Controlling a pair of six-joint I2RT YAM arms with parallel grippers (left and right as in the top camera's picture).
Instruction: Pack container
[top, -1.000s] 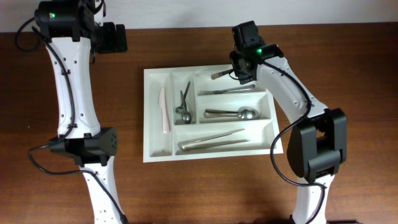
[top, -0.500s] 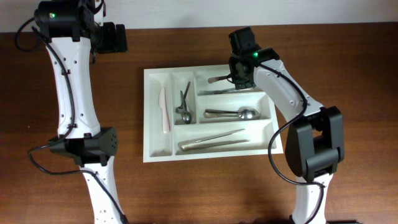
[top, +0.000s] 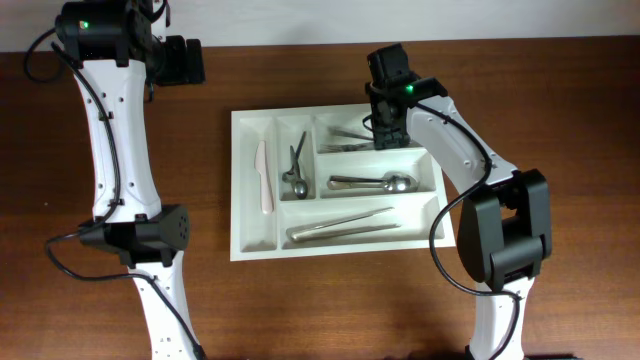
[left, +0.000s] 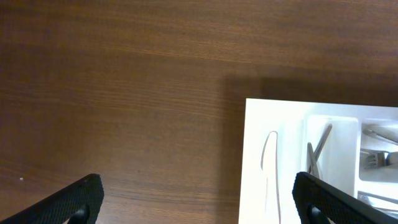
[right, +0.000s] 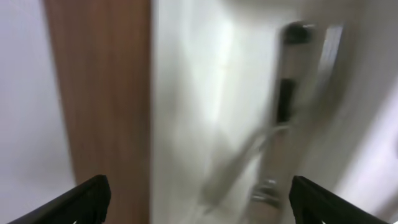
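A little lower since a second ago, the right gripper (top: 388, 127) hangs over the top long compartment of the large white rectangular plastic cutlery tray (top: 250, 245), which sits mid-way on the dark wooden table (top: 590, 150). The slim metal utensil (top: 350, 132) it carried lies inside. Left wrist view: the left gripper (left: 199, 199) is spread wide and empty over bare wood. Right wrist view, blurred: the jaws are parted, gripping nothing.

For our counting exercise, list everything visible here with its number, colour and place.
table: one, brown wood, under everything
container: one, white, table centre
knife: one, pale, leftmost narrow compartment
small utensils: about two, dark metal, second narrow compartment
forks: count unclear, silver, top long compartment
spoons: apparently two, silver, middle long compartment
long utensils: apparently two, silver, bottom long compartment
left gripper: one, black, open, over table left of container
right gripper: one, black, open, above top long compartment
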